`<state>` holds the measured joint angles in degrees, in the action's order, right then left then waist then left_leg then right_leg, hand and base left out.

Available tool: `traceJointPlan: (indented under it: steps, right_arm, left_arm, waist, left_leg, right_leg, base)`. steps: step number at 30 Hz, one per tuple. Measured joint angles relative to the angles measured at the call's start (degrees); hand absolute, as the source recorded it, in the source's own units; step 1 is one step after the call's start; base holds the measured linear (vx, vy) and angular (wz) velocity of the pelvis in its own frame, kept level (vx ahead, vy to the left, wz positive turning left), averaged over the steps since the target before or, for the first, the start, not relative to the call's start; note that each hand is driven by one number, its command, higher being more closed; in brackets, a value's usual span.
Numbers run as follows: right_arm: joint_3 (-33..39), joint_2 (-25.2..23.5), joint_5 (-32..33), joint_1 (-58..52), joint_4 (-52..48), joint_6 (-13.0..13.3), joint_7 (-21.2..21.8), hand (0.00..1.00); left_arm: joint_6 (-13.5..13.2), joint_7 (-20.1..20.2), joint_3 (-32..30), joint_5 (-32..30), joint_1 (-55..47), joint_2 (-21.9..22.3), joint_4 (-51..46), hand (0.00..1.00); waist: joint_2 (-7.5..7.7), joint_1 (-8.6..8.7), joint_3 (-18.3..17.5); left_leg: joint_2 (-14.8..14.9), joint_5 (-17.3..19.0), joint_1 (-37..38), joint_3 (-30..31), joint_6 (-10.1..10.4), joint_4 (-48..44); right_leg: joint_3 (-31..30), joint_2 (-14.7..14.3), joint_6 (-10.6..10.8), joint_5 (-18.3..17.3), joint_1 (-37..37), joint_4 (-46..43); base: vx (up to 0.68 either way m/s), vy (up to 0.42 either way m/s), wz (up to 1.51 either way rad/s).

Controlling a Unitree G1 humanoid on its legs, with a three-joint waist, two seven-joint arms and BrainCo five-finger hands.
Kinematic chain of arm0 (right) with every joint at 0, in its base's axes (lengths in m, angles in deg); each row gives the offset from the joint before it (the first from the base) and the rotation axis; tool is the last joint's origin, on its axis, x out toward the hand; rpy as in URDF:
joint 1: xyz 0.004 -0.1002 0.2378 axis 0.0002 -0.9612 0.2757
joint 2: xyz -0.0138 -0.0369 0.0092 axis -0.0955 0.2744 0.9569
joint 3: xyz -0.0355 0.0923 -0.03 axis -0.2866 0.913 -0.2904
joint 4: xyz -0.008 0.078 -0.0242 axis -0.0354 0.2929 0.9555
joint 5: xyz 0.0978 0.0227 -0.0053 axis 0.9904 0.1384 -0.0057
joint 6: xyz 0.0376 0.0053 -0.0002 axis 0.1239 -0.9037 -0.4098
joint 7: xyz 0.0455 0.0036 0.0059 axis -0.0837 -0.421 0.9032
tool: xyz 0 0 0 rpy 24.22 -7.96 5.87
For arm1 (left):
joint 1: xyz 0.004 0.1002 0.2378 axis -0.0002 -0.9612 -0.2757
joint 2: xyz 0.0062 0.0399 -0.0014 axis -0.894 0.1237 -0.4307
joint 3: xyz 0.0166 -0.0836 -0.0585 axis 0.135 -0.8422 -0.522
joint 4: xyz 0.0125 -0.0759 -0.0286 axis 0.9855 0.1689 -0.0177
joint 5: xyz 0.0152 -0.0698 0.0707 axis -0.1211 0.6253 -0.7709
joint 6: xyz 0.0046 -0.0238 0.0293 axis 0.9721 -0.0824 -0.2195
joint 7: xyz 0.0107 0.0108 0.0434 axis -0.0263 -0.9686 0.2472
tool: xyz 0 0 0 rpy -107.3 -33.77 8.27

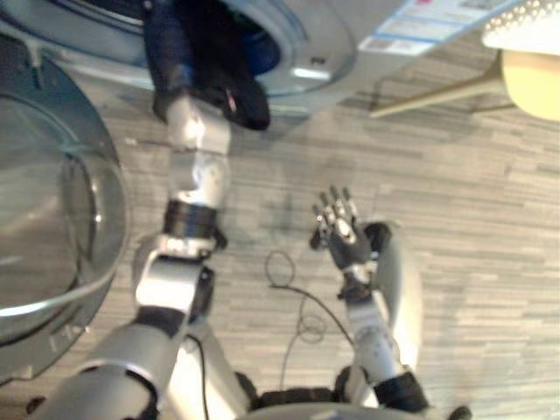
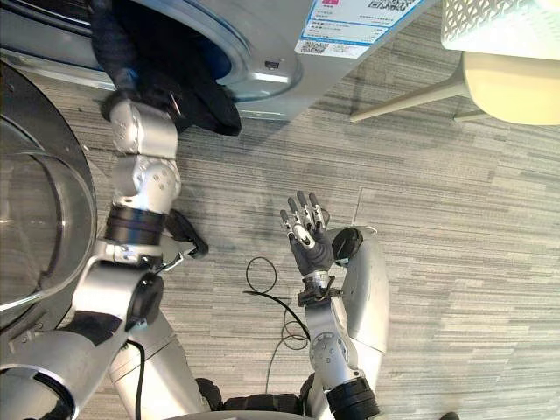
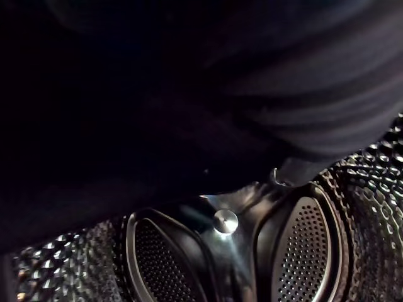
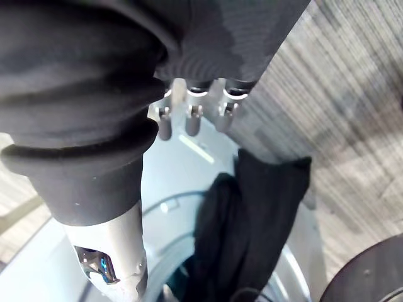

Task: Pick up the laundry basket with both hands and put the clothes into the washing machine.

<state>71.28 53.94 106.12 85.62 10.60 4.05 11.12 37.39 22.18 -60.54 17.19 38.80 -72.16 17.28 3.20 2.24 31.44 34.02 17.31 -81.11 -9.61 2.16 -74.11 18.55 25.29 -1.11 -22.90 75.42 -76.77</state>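
Observation:
My left arm (image 1: 199,171) reaches into the round opening of the washing machine (image 1: 315,52) at the top. The hand at its end is hidden under a dark garment (image 2: 201,101). That garment drapes over the wrist and hangs out across the lower rim of the opening. The left wrist view has dark cloth (image 3: 189,94) close above the perforated steel drum (image 3: 302,251). My right hand (image 2: 308,245) is held above the floor in the middle, open, fingers (image 4: 192,116) straight and holding nothing. The white laundry basket (image 2: 499,22) stands at the top right.
The washer's round glass door (image 1: 52,219) stands swung open at the left, close beside my left arm. The basket rests by a pale beige seat (image 2: 516,87) with slanted legs. Grey wood-look floor (image 2: 455,262) spreads out to the right.

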Motion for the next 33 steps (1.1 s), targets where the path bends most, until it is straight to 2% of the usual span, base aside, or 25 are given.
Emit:
traceJointPlan:
  steps: [2, 4, 10, 11, 14, 15, 16, 17, 19, 21, 22, 23, 24, 25, 26, 27, 28, 29, 31, 32, 33]
  right_arm:
    - [-0.1, 0.1, 1.5, -1.0, -0.9, -0.1, 1.0, 0.0]
    - [-0.1, 0.1, 3.0, -1.5, -0.8, -0.3, 1.2, 0.0]
    - [0.2, 0.0, 5.1, -1.5, -0.4, -0.5, 1.2, 0.0]
    - [0.5, 0.2, 5.3, -1.6, 0.0, -0.6, 1.0, 0.0]
    - [1.6, 1.0, 6.1, -1.6, 0.0, -1.3, 0.8, 0.0]
    - [2.2, 1.4, 6.2, -1.7, -0.1, -1.7, 0.8, 0.0]
    - [2.7, 1.9, 6.2, -2.0, -0.5, -2.2, 0.8, 0.0]
    - [4.0, 2.4, 6.2, -3.2, -1.3, -3.0, 1.2, 0.0]
    - [5.1, 3.3, 6.2, -5.3, -2.6, -4.0, 1.5, 0.0]
    - [5.3, 4.5, 6.0, -6.5, -3.2, -4.3, 3.1, 0.0]
    - [5.4, 4.5, 6.0, -6.6, -3.2, -4.4, 3.5, 0.0]
    - [5.1, 4.4, 6.0, -6.3, -3.2, -4.8, 4.0, 0.0]
    - [5.0, 4.2, 5.9, -5.6, -3.2, -5.2, 4.9, 0.0]
    - [4.6, 3.2, 5.8, -5.4, -2.8, -5.6, 5.8, 0.0]
    - [4.6, 2.8, 5.8, -5.4, -2.2, -5.8, 6.2, 0.0]
    - [4.6, 2.4, 5.8, -5.3, -1.1, -6.5, 6.5, 0.0]
    - [4.3, 2.4, 5.8, -5.3, 0.6, -7.3, 6.8, 0.0]
    - [4.2, 2.5, 5.8, -5.3, 1.4, -7.5, 6.9, 0.0]
    - [3.3, 2.7, 6.7, -5.3, 3.3, -7.2, 6.9, 0.0]
    - [3.3, 2.7, 7.2, -5.3, 3.3, -7.0, 7.0, 0.0]
    - [3.3, 2.8, 7.6, -5.3, 3.3, -6.3, 7.1, 0.0]
  left_arm:
    - [0.4, -0.5, -0.5, 0.0, 5.5, -3.3, 2.6, 1.0]
    - [1.2, -0.8, -0.8, 0.0, 12.8, -8.5, 4.7, 1.0]
    - [2.9, -3.8, 0.4, -1.1, 26.3, -14.8, 7.3, 1.0]
    - [2.4, -7.0, 2.0, 3.2, 28.4, -14.7, 7.2, 1.0]
    - [1.1, -10.7, 6.7, 10.2, 30.1, -15.3, 7.2, 1.0]
    - [0.5, -10.8, 7.8, 11.8, 30.6, -15.6, 7.2, 1.0]
    - [-1.8, -10.5, 9.8, 13.8, 30.7, -16.5, 6.8, 1.0]
    - [-2.9, -10.5, 12.5, 14.6, 30.7, -17.6, 5.8, 1.0]
    - [-3.6, -10.6, 15.3, 13.0, 30.2, -18.0, 4.3, 1.0]
    - [-3.0, -11.2, 17.8, 2.9, 29.5, -17.9, 3.4, 1.0]
    - [-1.9, -11.0, 18.8, -1.3, 29.5, -18.2, 3.3, 0.0]
    - [-0.4, -10.6, 21.3, -6.0, 29.5, -19.2, 3.6, 0.0]
    - [2.1, -7.9, 25.2, -13.3, 29.5, -21.5, 4.0, 0.0]
    - [5.0, -2.1, 29.7, -23.3, 29.5, -24.2, 4.0, 0.0]
    - [5.7, 0.3, 31.7, -26.9, 29.4, -25.0, 4.0, 0.0]
    - [7.4, 3.4, 33.8, -36.5, 29.3, -25.7, 4.8, 0.0]
    - [8.5, 6.0, 36.0, -49.4, 27.7, -26.5, 5.7, 0.0]
    - [8.5, 6.7, 36.9, -53.4, 26.0, -26.6, 5.7, 0.0]
    - [9.1, 7.5, 39.5, -67.1, 18.4, -24.4, 5.8, 0.0]
    - [9.2, 7.5, 39.6, -68.8, 16.7, -23.1, 6.0, 0.0]
    - [10.8, 6.5, 37.6, -71.9, 13.9, -20.1, 7.2, 0.0]
  waist:
    - [0.0, 0.08, 0.0]
    - [0.03, 0.03, 0.0]
    - [0.08, 0.05, -0.1]
    - [0.14, 0.02, -0.2]
    - [0.18, -0.01, -0.2]
    - [0.19, -0.03, -0.2]
    - [0.2, -0.22, -0.2]
    - [0.21, -0.49, -0.2]
    - [0.22, -0.45, -0.2]
    - [0.46, -0.06, -0.3]
    - [0.54, -0.05, -0.4]
    - [0.94, 0.06, -0.6]
    - [1.29, 0.09, -0.9]
    - [1.83, 0.08, -1.2]
    - [1.96, 0.02, -1.3]
    - [2.16, 0.01, -1.5]
    - [2.51, 0.08, -2.2]
    - [2.45, 0.09, -2.9]
    - [2.56, 0.09, -5.2]
    - [2.64, 0.09, -5.3]
    - [2.62, 0.13, -5.3]
  left_leg:
    - [0.2, -0.2, -1.0, 0.1, 0.0, 0.0]
    - [1.1, -0.3, -2.0, 0.1, -0.1, 0.0]
    - [1.4, -0.9, -2.2, 0.2, 0.1, 1.3]
    - [1.2, -1.5, -2.5, 0.1, 0.0, 2.1]
    - [1.1, -1.7, -2.7, 0.2, 0.0, 2.3]
    - [1.1, -1.7, -2.7, 0.2, 0.0, 2.4]
    - [1.0, -1.7, -2.8, 0.3, 0.0, 2.5]
    - [0.9, -1.7, -2.8, 0.3, 0.0, 3.0]
    - [0.9, -1.7, -2.9, 0.8, 0.0, 3.6]
    - [0.8, -1.7, -2.8, 1.7, 0.0, 4.2]
    - [0.7, -1.7, -2.6, 1.6, 0.0, 4.3]
    - [0.6, -1.7, -2.1, 1.4, 0.0, 4.3]
    - [0.5, -1.7, -1.3, 1.3, 0.0, 4.4]
    - [-0.1, -1.7, -0.2, 0.4, 0.0, 5.2]
    - [-0.1, -1.7, 0.4, -0.1, 0.0, 5.6]
    - [-0.1, -1.7, 1.3, -0.8, 0.0, 6.1]
    - [0.1, -1.7, 2.2, -1.5, 0.0, 6.4]
    - [0.3, -1.7, 2.3, -1.5, 0.0, 6.4]
    - [1.0, -1.7, 2.9, -2.3, 0.0, 6.7]
    - [1.0, -1.7, 3.3, -2.8, 0.0, 7.1]
    - [1.0, -1.7, 3.7, -3.4, 0.0, 7.9]
  right_leg:
    - [0.0, -0.2, -0.3, 0.2, 1.1, 0.0]
    - [0.3, -1.1, -0.7, 0.4, 1.9, 0.4]
    - [1.3, -1.7, -1.3, 0.8, 1.9, 1.8]
    - [1.9, -2.3, -1.5, 1.1, 1.8, 2.7]
    - [2.2, -2.6, -1.5, 1.1, 1.8, 3.3]
    - [2.2, -2.8, -1.5, 1.2, 1.8, 3.5]
    - [2.2, -3.1, -1.4, 1.3, 1.7, 3.9]
    - [2.4, -3.2, -1.4, 1.4, 1.6, 4.5]
    - [3.6, -3.2, -1.3, 1.4, 0.4, 5.7]
    - [5.2, -3.3, -1.3, 1.4, -1.9, 7.2]
    - [5.3, -3.2, -1.3, 1.4, -2.2, 7.4]
    - [5.0, -3.1, -1.3, 1.4, -2.5, 7.3]
    - [4.9, -3.0, -1.3, 1.4, -3.1, 7.4]
    - [4.4, -2.5, -1.2, 1.5, -3.2, 7.6]
    - [4.2, -2.4, -1.0, 1.6, -3.3, 7.7]
    - [4.0, -2.4, -1.0, 1.6, -3.7, 7.9]
    - [3.5, -2.5, -0.6, 1.8, -3.8, 8.4]
    - [3.4, -2.6, -0.6, 1.8, -3.8, 8.6]
    - [3.3, -3.2, -0.4, 1.9, -3.7, 9.4]
    - [3.2, -3.2, -0.4, 2.0, -3.8, 9.6]
    - [3.2, -3.3, -0.2, 2.0, -3.7, 10.0]
  base:
    - [0.0, 0.023, -0.1]
    - [0.01, 0.02, -0.17]
    - [0.03, 0.02, -0.05]
    - [0.04, 0.004, 0.0]
    - [0.04, 0.01, -0.02]
    - [0.04, 0.024, -0.09]
    - [0.04, 0.024, -0.08]
    - [0.04, 0.023, -0.05]
    - [0.06, 0.037, 0.03]
    - [0.08, 0.071, 0.08]
    - [0.06, 0.059, 0.1]
    - [0.06, 0.045, 0.06]
    - [0.06, 0.029, 0.09]
    - [0.06, 0.015, 0.08]
    - [0.04, -0.016, 0.11]
    - [0.04, -0.029, -0.01]
    - [0.04, -0.024, -0.09]
    - [0.03, -0.018, -0.24]
    - [0.03, -0.015, -0.2]
    - [0.01, -0.035, -0.03]
    - [0.0, -0.038, 0.03]
